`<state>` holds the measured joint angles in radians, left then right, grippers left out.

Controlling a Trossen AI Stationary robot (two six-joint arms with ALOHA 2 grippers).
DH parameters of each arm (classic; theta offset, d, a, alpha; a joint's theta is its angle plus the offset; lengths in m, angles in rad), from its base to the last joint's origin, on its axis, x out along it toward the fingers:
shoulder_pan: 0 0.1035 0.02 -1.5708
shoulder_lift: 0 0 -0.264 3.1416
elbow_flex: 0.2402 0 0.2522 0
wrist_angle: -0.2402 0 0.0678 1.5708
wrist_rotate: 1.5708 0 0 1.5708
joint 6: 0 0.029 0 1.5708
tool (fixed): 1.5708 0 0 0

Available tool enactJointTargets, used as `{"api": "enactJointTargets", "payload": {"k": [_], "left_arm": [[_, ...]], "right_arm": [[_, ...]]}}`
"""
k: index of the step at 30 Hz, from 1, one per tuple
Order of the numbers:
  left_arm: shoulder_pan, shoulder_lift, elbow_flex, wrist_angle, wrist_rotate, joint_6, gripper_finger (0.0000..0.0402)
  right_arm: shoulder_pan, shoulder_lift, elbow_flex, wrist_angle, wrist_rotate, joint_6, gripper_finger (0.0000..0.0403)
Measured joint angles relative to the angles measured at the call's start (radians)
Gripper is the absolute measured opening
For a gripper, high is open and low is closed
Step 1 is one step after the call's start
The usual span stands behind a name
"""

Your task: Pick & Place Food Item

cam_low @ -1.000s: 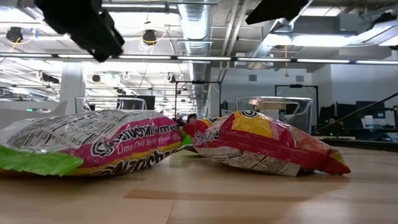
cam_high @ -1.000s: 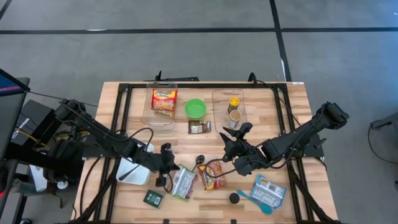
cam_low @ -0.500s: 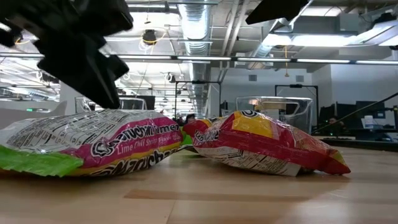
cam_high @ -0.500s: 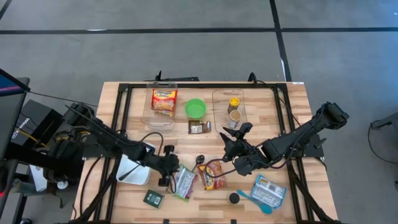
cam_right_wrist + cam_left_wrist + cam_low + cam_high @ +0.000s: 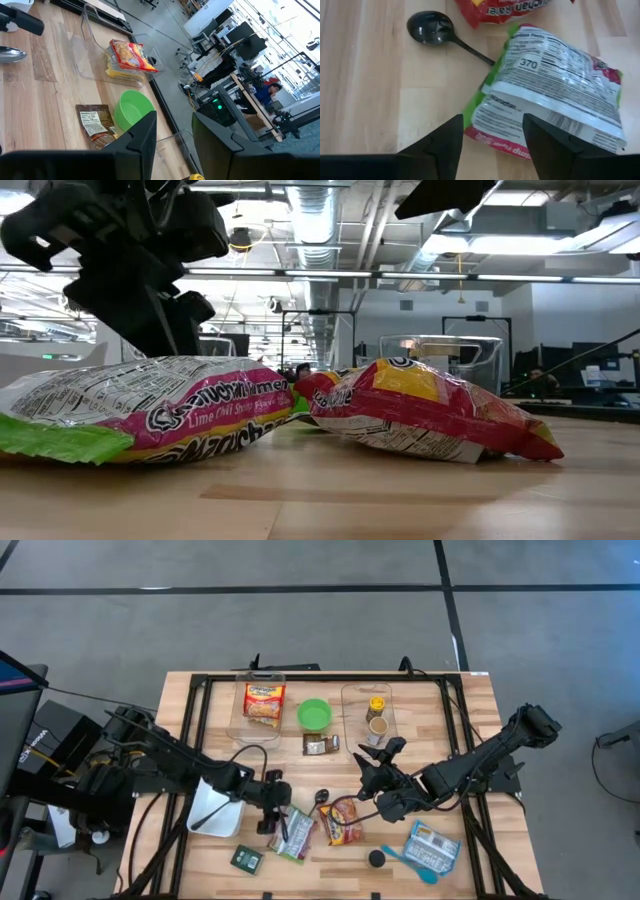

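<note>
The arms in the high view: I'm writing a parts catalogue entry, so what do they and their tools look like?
Both arms are matte black and jointed, with black cables looped alongside. The left tool and right tool each end in two flat, dark, blunt fingers. No markings or colour accents are visible.

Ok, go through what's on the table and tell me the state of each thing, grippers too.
Left gripper: open, over the green packet's edge.
Right gripper: above the table, holding nothing visible.
Green packet: flat, back side up.
Red packet: flat beside it.
Left bin: holds a yellow packet.
Green bowl: upright, empty.
Spoon: lying on the wood.
</note>
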<state>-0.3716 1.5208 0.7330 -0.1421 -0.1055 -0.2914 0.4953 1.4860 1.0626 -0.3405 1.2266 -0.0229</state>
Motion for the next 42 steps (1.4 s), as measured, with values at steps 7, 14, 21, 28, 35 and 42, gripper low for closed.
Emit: {"api": "enactJointTargets", "payload": {"k": [7, 14, 21, 28, 35, 42], "left_arm": [[0.0, 0.001, 0.0, 0.001, -0.011, 0.03, 0.0213], [0.0, 0.076, 0.0, 0.003, -0.014, 0.032, 0.0206], [0.0, 0.122, 0.0, 0.033, -0.014, 0.033, 0.0189], [0.0, 0.123, 0.0, 0.04, -0.012, 0.066, 0.0154], [0.0, 0.123, 0.0, 0.04, -0.011, 0.085, 0.009], [0.0, 0.124, 0.0, 0.042, -0.011, 0.085, 0.0017]], "right_arm": [[0.0, 0.0, 0.0, 0.0, 0.0, -0.001, 0.0118], [0.0, 0.0, 0.0, 0.0, -0.001, 0.005, 0.0118], [0.0, 0.0, 0.0, 0.0, -0.002, 0.005, 0.0118], [0.0, 0.0, 0.0, -0.001, -0.002, 0.006, 0.0118], [0.0, 0.0, 0.0, -0.001, -0.002, 0.006, 0.0118], [0.0, 0.0, 0.0, -0.002, -0.002, 0.008, 0.0118]]}}
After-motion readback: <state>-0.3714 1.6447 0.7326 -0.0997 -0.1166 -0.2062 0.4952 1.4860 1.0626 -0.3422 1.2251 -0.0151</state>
